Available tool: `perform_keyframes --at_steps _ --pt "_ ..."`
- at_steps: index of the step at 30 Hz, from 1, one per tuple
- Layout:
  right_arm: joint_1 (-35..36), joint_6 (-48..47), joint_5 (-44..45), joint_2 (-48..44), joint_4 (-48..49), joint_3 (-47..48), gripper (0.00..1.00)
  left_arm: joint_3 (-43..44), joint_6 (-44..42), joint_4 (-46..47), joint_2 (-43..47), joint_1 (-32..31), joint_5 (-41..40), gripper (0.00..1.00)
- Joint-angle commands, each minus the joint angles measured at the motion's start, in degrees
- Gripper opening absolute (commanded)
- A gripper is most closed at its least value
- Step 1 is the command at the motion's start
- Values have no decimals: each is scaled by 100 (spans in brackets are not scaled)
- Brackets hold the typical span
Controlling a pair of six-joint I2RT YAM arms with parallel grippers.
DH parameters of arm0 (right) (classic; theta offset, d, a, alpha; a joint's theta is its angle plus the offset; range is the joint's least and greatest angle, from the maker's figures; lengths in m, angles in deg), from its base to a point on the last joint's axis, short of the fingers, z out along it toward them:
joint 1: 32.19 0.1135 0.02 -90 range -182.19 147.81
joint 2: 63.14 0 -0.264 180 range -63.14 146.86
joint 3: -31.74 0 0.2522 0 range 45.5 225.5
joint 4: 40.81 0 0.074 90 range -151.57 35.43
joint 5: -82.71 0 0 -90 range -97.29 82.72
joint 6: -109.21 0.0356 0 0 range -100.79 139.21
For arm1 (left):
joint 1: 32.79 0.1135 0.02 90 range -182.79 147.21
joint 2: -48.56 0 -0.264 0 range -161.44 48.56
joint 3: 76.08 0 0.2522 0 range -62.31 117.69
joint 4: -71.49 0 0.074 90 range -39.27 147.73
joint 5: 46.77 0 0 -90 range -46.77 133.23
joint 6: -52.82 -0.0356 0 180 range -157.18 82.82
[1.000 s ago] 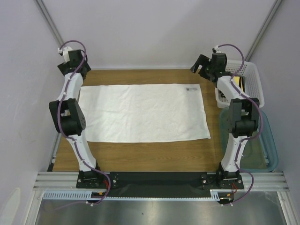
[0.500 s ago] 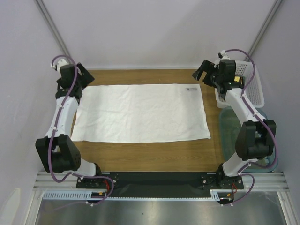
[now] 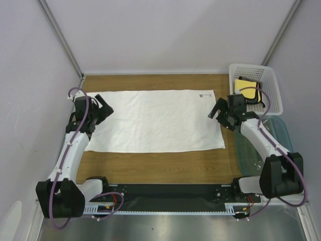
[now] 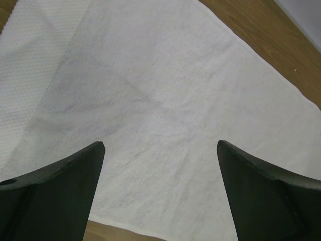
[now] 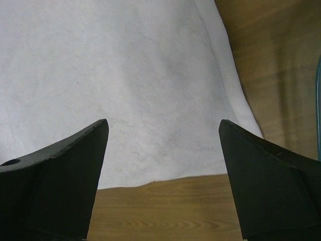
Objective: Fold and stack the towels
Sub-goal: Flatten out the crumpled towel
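The large white towel [image 3: 153,120] lies spread flat on the wooden table [image 3: 165,163]. It also fills the left wrist view [image 4: 165,100] and the right wrist view [image 5: 125,75]. My left gripper [image 3: 103,108] is open and empty over the towel's left edge. My right gripper [image 3: 216,109] is open and empty over the towel's right edge, about halfway along it. A yellow towel with dark edging [image 3: 249,92] lies in the white basket [image 3: 268,75] at the back right. The dark grey towel is not in view.
A clear teal-tinted bin [image 3: 283,150] stands off the table's right side, under the right arm. The white basket stands behind it. Grey walls close the table on the left, back and right.
Both arms have swung from the far corners of the towel toward the near side and the right one has lowered. The basket's contents have come into view. The towel has not moved.
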Motion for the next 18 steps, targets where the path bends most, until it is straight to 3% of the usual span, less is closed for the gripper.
perform_keyframes --at_steps 1,4,11,18 --pt "48 935 299 -620 -91 -557 96 -298 337 -164 456 -89 -319 100" --pt "135 1402 616 -1058 -319 -831 93 -544 513 -165 746 -81 -478 100" --pt "583 2184 1309 -1833 -1294 -1175 88 -949 671 64 958 -125 41 100" --pt "681 2616 1539 -2378 -1920 -1649 82 -1046 821 80 975 -177 -12 100"
